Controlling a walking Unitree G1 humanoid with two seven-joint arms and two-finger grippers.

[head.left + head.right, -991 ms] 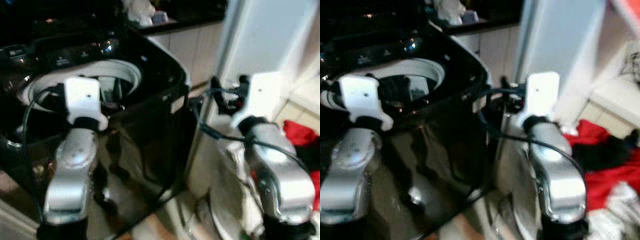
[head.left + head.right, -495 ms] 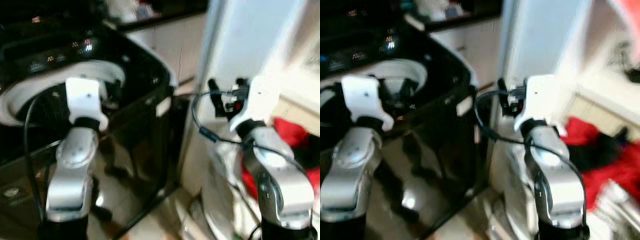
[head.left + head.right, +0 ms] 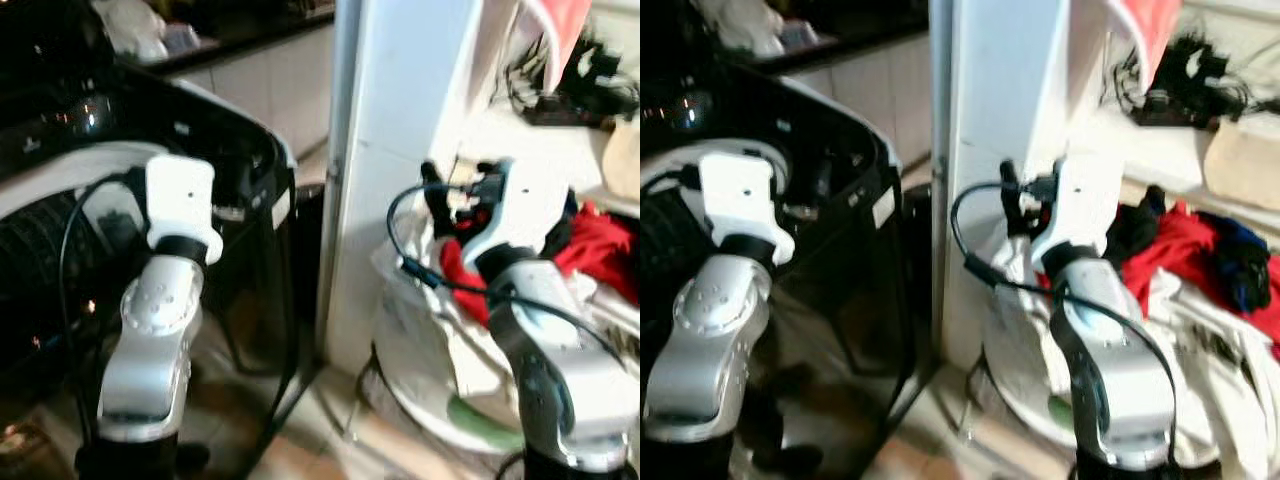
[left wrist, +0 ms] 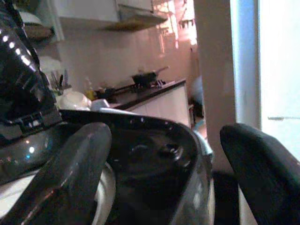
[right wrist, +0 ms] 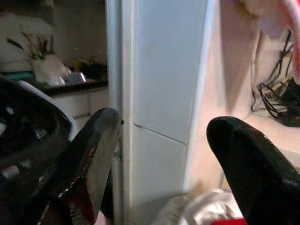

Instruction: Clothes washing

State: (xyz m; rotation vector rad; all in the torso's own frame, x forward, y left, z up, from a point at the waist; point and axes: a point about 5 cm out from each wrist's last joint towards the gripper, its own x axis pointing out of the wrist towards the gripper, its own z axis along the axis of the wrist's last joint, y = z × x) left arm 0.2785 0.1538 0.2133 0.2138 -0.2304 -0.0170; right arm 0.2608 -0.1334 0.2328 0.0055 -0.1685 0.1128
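Observation:
A black top-loading washing machine (image 3: 250, 170) stands at the left, its lid up and its white drum rim (image 3: 50, 175) showing. To the right, a round white laundry basket (image 3: 420, 370) sits on a seat with metal legs, heaped with red clothes (image 3: 1175, 250), white clothes (image 3: 1205, 325) and a dark blue piece (image 3: 1240, 270). My left gripper (image 4: 164, 140) is held over the washer's near right corner, open, nothing between its fingers. My right gripper (image 3: 455, 195) is raised in front of the basket, close to the white pillar, open and empty too.
A white pillar (image 3: 400, 150) stands between the washer and the basket. Behind it runs a dark counter over pale cabinets (image 3: 260, 80). A shelf with black cables (image 3: 1170, 90) sits behind the basket, with a pink cloth (image 3: 560, 20) hanging above.
The camera has swung right: the washer slid left in view and the pillar, basket and clothes pile came more fully into view. Both arms keep the same raised pose.

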